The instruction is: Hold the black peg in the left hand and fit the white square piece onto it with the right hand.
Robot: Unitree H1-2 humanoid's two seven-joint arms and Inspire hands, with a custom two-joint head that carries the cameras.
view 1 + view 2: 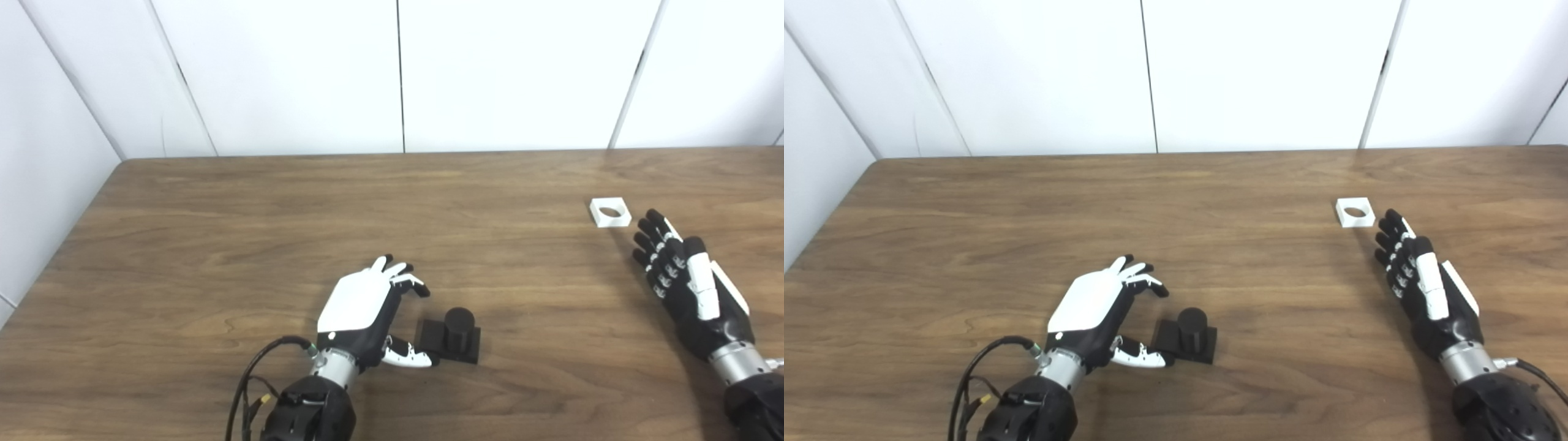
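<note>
We see left hand (361, 309) released, fingers (409, 283) spread, black peg (450, 337) just right of its thumb. Right hand (692, 288) released; white square piece (610, 212) on desk (245, 245) just beyond its fingertips.

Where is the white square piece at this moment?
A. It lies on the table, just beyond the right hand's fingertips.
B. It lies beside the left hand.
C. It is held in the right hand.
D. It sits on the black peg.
A. The white square piece lies flat on the table, a little past the fingertips of the open right hand, while the black peg stands bare near the left hand.
</note>
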